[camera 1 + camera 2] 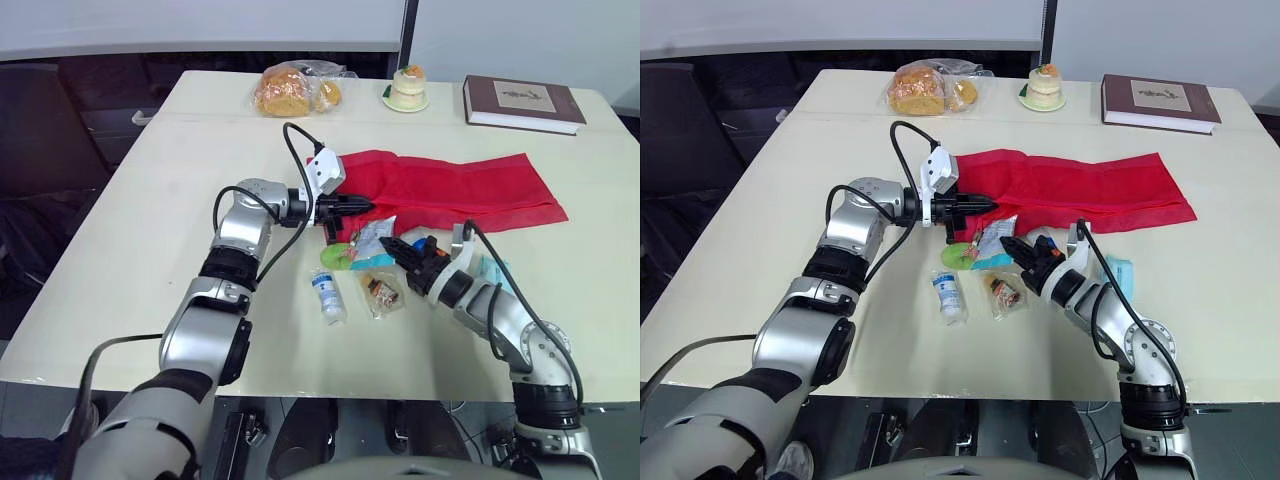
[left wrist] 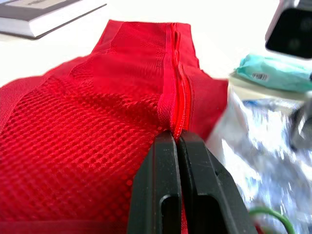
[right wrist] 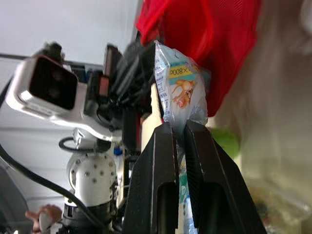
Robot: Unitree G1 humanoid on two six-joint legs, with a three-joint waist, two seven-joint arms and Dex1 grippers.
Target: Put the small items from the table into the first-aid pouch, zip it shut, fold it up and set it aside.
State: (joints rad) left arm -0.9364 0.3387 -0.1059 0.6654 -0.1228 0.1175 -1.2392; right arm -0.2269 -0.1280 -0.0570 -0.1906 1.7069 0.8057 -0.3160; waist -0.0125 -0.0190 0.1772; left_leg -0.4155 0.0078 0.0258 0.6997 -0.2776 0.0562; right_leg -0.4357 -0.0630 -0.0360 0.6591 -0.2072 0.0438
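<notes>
1. Right gripper [image 3: 178, 126] hovers just right of centre over the smooth cream table [image 1: 130, 230]. Its black fingers are clamped on the crimped edge of a shiny foil packet [image 3: 179, 83], which stands upright.
2. At 7 o'clock from it, a small cylindrical white bottle [image 1: 328, 296] and a crinkled clear snack packet [image 1: 384, 291] lie flat.
3. The left gripper [image 2: 176, 139] has its fingers pressed together, pinching the zipper edge of the red mesh pouch [image 1: 450, 190].
4. That pouch is a long, flat strip of open weave, running from the table's centre toward 3 o'clock.
5. A soft teal packet [image 1: 495, 272] lies beside the right forearm.
6. Along the far edge sit bagged bread [image 1: 285, 92] at 11, a small cake [image 1: 408, 88] at 12 and a brown hardback book [image 1: 522, 102] at 1.
</notes>
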